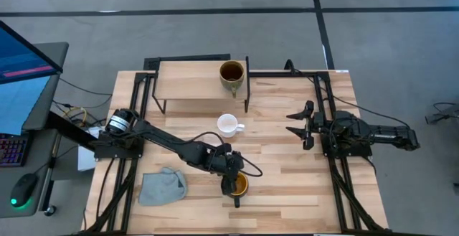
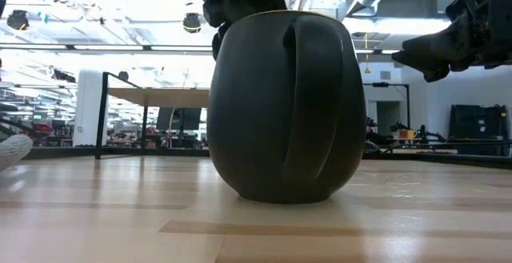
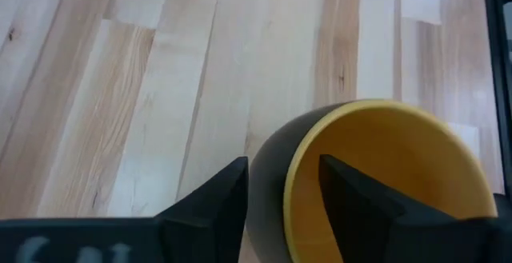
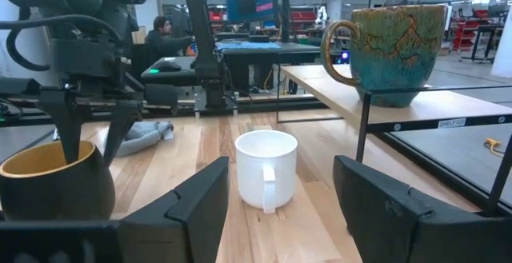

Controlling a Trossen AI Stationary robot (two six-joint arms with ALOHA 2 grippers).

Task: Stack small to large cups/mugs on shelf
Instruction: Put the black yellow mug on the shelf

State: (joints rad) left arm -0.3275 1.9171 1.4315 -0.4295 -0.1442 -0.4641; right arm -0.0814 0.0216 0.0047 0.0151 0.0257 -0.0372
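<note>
The left gripper [image 3: 280, 191] is being closed over the rim of the dark mug [image 3: 376, 183]: one of the fingers [image 3: 352, 187] is set inside against the yellow wall, the other outside on the dark body. A firm clamp cannot be confirmed; the fingers are part-way shut, straddling the rim. The mug is sitting on the counter [image 1: 287, 193] near the front edge, base flat on the wood in the low view.

Step in hand, as judged: grasping the dark mug for transfer. The olive mug [image 1: 232, 76] is already standing on the shelf [image 1: 186, 82]; the white mug [image 1: 228, 125] is waiting on the counter just in front of the shelf. A cloth [image 1: 162, 186] is lying near the dark mug, apart from it.

Next move probably called for: grip being completed, mug lifted straight up, then carried to the shelf and set beside the olive mug.

The right gripper [image 1: 297, 123] is being held part open at the right side, empty.
</note>
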